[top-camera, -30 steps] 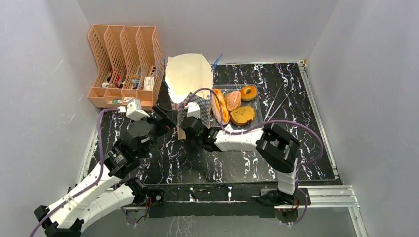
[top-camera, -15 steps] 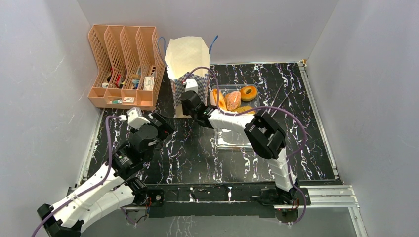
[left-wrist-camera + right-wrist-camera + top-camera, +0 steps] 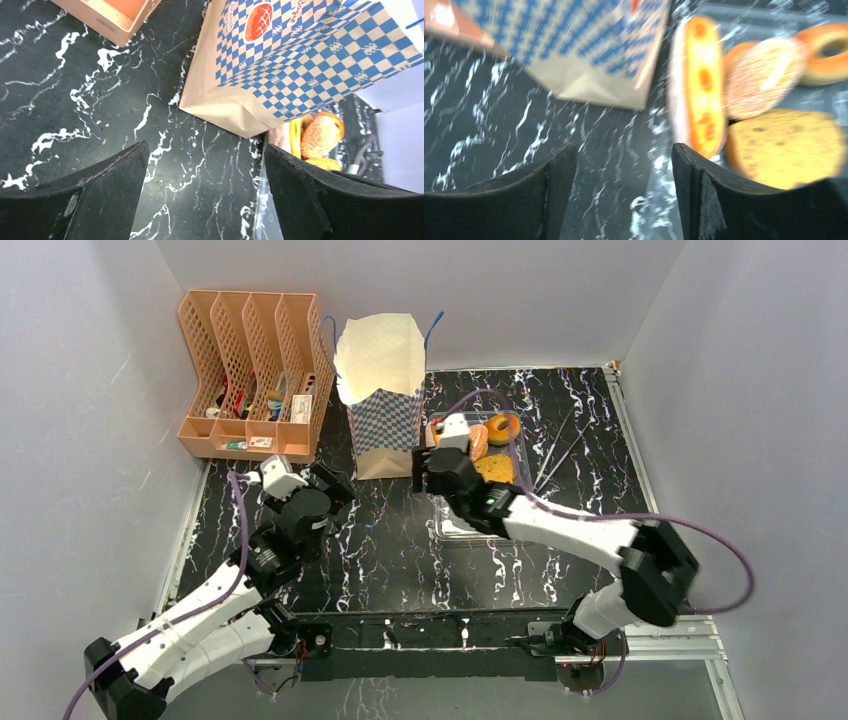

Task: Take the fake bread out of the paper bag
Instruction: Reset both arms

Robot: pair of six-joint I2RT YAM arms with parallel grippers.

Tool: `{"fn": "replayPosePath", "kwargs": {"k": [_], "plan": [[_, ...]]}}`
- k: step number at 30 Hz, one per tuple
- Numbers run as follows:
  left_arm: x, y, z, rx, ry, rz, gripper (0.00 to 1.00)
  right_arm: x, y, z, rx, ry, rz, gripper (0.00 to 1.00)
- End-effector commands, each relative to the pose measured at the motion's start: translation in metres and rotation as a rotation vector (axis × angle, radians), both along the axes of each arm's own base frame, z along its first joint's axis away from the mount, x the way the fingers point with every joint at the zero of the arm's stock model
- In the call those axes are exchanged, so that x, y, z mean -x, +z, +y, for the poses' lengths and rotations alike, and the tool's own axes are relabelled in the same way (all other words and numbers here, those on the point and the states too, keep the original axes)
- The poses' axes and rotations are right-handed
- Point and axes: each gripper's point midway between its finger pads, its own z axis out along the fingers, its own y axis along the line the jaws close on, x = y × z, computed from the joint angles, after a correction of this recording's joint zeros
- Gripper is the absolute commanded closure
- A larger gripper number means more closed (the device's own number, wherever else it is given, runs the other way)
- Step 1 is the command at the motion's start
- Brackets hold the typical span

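bag (image 3: pixel 383 390): upright at the 12 o'clock end of the table (image 3: pixel 400 560), mouth open upward, checkered band round its lower half; i cannot see inside. bread (image 3: pixel 490 445): four pieces in the clear tray (image 3: pixel 470 525), just beside the bag at its 4 o'clock. from my right wrist: loaf (image 3: pixel 696 85) nearest the bag; speckled round (image 3: pixel 761 75) touching it at 3 o'clock; ring (image 3: pixel 826 52) beyond at 2 o'clock; slice (image 3: pixel 786 147) at the loaf's 4 o'clock. that view is blurred. my left gripper (image 3: pixel 205 200): fingers spread wide, nothing between them, over bare table at the bag's 8 o'clock, apart from it. my right gripper (image 3: pixel 624 200): fingers spread wide, nothing between them, at the bag's 4 o'clock, by the tray's edge nearest the bag. organizer (image 3: pixel 255 380): just beside the bag at its 9 o'clock. tongs (image 3: pixel 556 445): on the table at the tray's 3 o'clock.
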Motion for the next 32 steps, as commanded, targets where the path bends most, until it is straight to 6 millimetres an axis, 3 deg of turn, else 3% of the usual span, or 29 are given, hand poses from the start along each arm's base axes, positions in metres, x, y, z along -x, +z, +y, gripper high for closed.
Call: {"fn": "replayPosePath", "kwargs": {"k": [1,6,7,9,11,14,19,23,27,29,32], "plan": [[-0.014,0.025,0.011,-0.104,0.067,-0.054,0.16,-0.020,0.053,-0.092,0.009,-0.312,-0.154,0.30],[-0.030,0.036,0.010,-0.295,0.056,-0.078,0.16,-0.050,0.060,-0.204,-0.005,-0.568,-0.141,0.25],[-0.035,0.038,0.008,-0.346,0.043,-0.083,0.15,-0.058,0.057,-0.234,0.002,-0.641,-0.131,0.24],[-0.045,0.040,0.012,-0.463,0.035,-0.077,0.15,-0.065,0.046,-0.274,0.031,-0.731,-0.108,0.23],[-0.054,0.038,0.018,-0.520,0.053,-0.069,0.13,-0.068,0.033,-0.302,0.044,-0.814,-0.070,0.21],[-0.066,0.029,0.034,-0.561,0.046,-0.083,0.14,-0.071,0.028,-0.311,0.030,-0.862,-0.031,0.14],[-0.065,0.010,0.065,-0.523,0.085,-0.078,0.16,-0.061,0.018,-0.320,0.008,-0.971,0.030,0.05],[-0.062,-0.004,0.068,-0.533,0.050,-0.068,0.16,-0.052,0.012,-0.323,-0.016,-1.000,0.028,0.04],[-0.061,-0.014,0.071,-0.547,0.057,-0.036,0.16,-0.048,0.017,-0.326,-0.026,-1.004,-0.005,0.03],[-0.060,-0.016,0.072,-0.548,0.062,-0.035,0.16,-0.047,0.019,-0.327,-0.006,-0.994,-0.014,0.07],[-0.059,-0.019,0.076,-0.546,0.084,-0.039,0.16,-0.045,0.025,-0.326,-0.021,-0.982,-0.028,0.04]]}}
